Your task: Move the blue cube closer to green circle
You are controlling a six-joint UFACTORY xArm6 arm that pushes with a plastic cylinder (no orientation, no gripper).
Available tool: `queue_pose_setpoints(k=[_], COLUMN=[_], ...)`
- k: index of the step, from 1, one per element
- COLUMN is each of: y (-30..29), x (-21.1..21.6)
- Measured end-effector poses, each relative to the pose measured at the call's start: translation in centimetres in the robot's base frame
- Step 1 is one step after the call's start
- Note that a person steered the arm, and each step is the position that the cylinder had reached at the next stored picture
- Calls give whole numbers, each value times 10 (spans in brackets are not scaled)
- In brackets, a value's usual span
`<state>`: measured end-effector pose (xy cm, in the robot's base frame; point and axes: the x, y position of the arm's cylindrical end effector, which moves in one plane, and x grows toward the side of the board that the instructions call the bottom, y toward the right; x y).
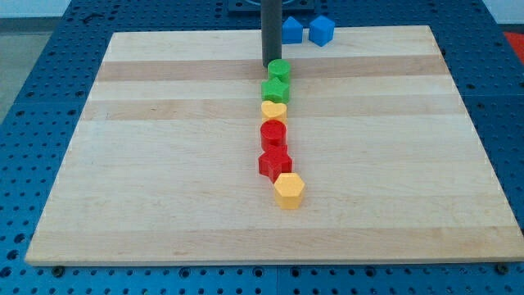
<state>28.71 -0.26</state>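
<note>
On the wooden board [164, 164] my tip [271, 66] is a dark rod, not a claw, so it holds nothing. It rests just behind the green circle [280, 70], about touching it. The blue cube [321, 30] sits at the far edge, up and right of the green circle, next to another blue block [292, 30]. A line runs toward the near side: green star [276, 89], yellow heart [273, 111], red round block [273, 133], red star [275, 163], yellow hexagon [289, 190].

Rod: straight, dark grey, matte, round-sectioned, uniform width; my tip [271, 65] blunt, flat-ended, unmarked.
</note>
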Motion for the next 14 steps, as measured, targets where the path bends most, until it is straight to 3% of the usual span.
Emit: queue_pose_setpoints(k=[1,2,3,4,6,8,14], y=[2,67,134,156,138,84,28], x=[2,-6,-26,-80,-95,-95,-42])
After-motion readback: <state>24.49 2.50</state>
